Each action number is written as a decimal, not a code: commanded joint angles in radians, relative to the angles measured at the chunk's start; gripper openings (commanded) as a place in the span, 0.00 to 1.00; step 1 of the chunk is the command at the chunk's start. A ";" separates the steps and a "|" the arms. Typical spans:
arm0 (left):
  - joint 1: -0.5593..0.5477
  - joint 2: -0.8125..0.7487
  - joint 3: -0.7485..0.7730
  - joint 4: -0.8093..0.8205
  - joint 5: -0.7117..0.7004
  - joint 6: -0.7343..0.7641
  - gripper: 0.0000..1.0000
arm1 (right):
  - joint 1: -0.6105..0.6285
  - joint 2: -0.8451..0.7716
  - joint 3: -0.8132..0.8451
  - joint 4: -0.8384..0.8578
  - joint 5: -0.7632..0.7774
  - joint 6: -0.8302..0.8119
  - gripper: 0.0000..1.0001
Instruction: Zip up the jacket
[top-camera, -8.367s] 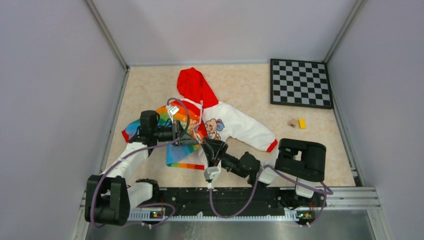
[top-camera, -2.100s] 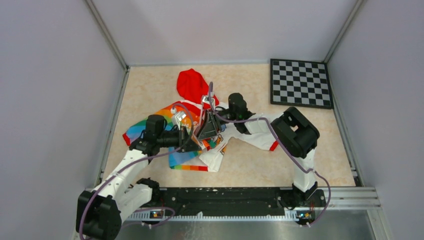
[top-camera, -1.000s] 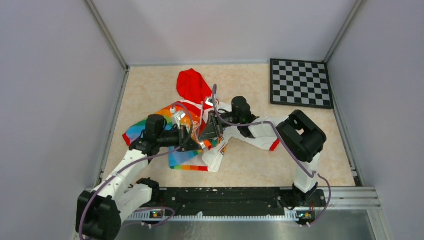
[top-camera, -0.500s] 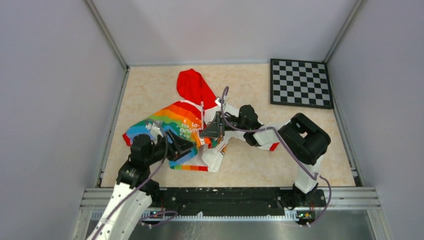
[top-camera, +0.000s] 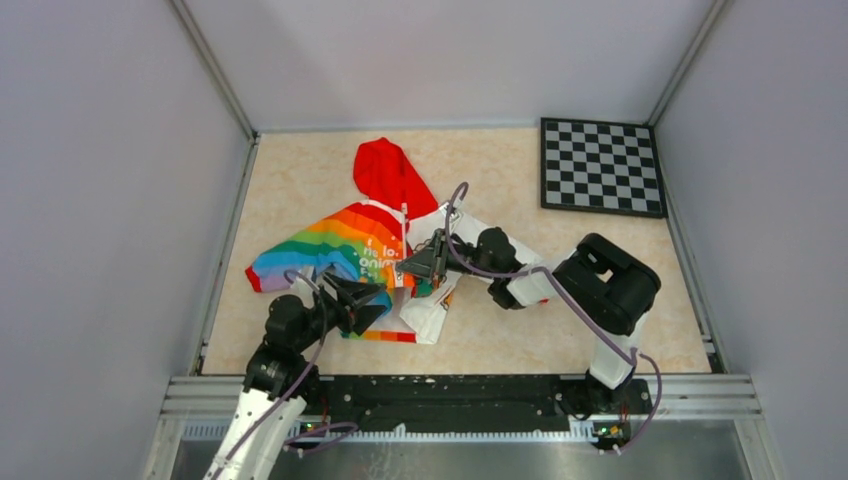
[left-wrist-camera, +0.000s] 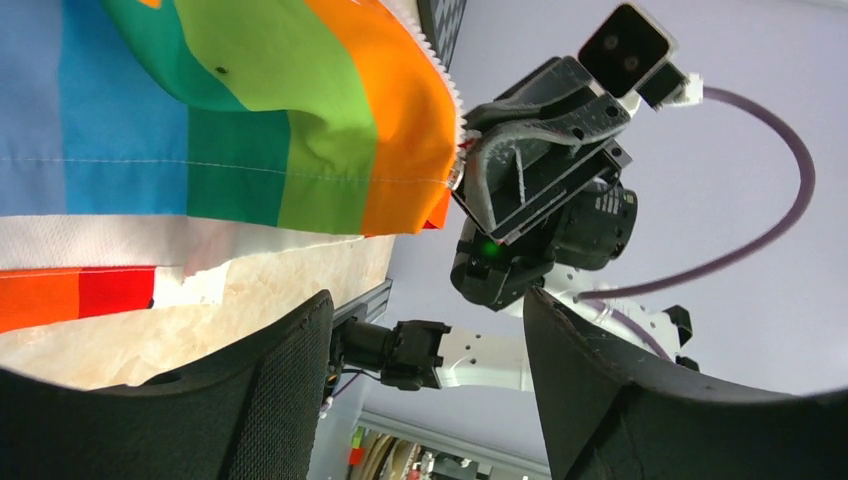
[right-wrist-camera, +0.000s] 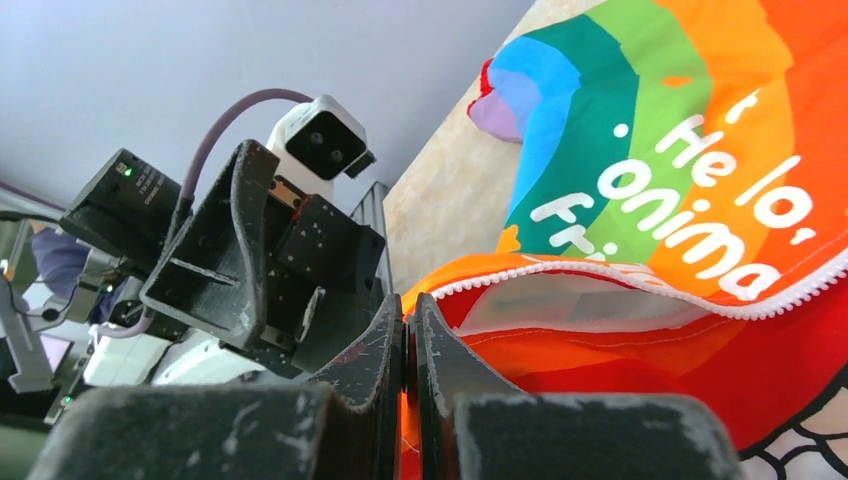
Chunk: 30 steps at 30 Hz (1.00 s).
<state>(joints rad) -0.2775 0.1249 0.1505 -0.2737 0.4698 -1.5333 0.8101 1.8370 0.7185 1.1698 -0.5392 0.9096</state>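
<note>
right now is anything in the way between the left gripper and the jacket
Nothing visible does. The left gripper is open, with only air between it and the rainbow hem of the jacket. The right gripper is shut on the zipper edge, beyond that hem.

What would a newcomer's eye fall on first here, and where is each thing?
The bright jacket lies rumpled mid-table, red hood toward the far wall, rainbow half spread left. The right gripper pinches its zipper edge at the centre; the left gripper hangs open by the near hem. A checkerboard sits in the far right corner.
</note>
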 joint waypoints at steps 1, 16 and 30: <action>-0.004 0.065 -0.036 0.171 -0.021 -0.054 0.73 | 0.023 -0.051 -0.011 0.078 0.088 0.011 0.00; -0.020 0.287 -0.005 0.435 -0.064 0.228 0.56 | 0.038 -0.036 -0.012 0.116 0.094 0.041 0.00; -0.034 0.449 -0.043 0.680 -0.014 0.232 0.41 | 0.056 -0.030 -0.014 0.116 0.124 0.044 0.00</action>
<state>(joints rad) -0.3031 0.5381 0.1104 0.2314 0.4168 -1.3025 0.8402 1.8336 0.7063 1.2289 -0.4385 0.9478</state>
